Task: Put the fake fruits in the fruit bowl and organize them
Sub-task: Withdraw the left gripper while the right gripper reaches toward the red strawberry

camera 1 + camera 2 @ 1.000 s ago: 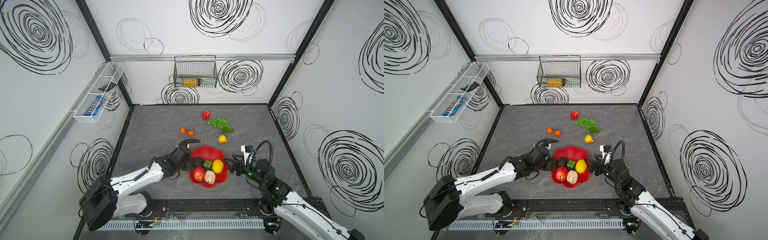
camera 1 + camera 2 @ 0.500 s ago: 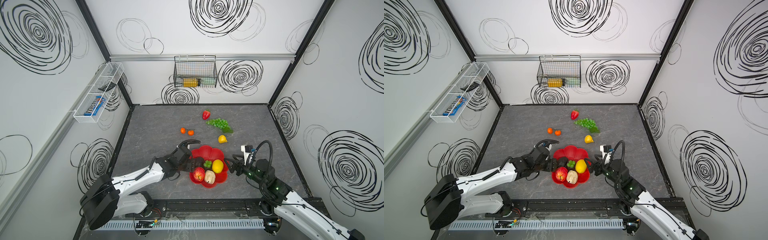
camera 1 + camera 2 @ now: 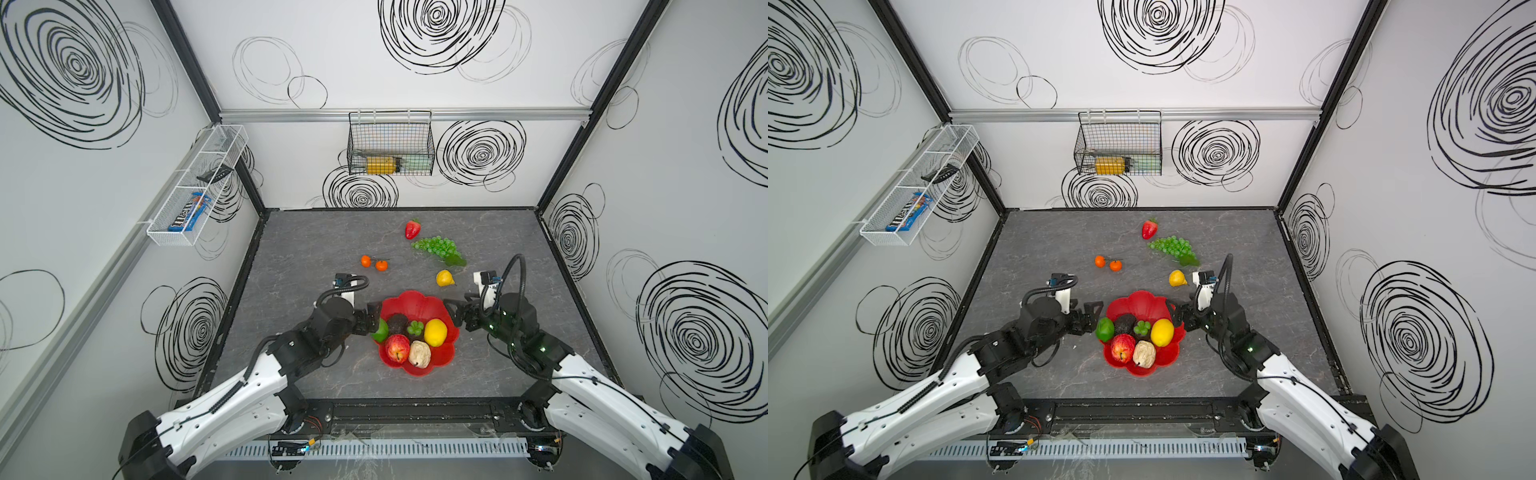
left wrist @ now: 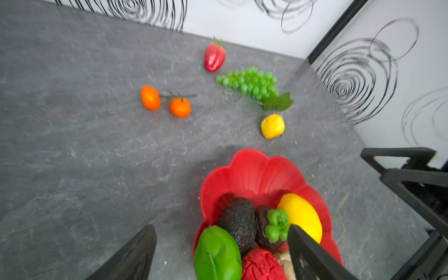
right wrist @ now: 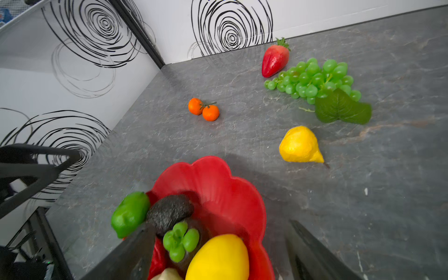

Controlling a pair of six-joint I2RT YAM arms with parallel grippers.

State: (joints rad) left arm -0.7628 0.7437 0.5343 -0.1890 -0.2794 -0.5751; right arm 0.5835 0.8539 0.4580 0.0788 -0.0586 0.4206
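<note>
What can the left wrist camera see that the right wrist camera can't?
Only the left wrist view shows the right gripper from the side, which is open. Only the right wrist view shows the left gripper from the side, open too, and the little stem of the yellow pear. Both show the red bowl, the strawberry, grapes, two oranges, lime, avocado and lemon.

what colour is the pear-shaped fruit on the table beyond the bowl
The pear-shaped fruit is yellow, clearest in the right wrist view.
</note>
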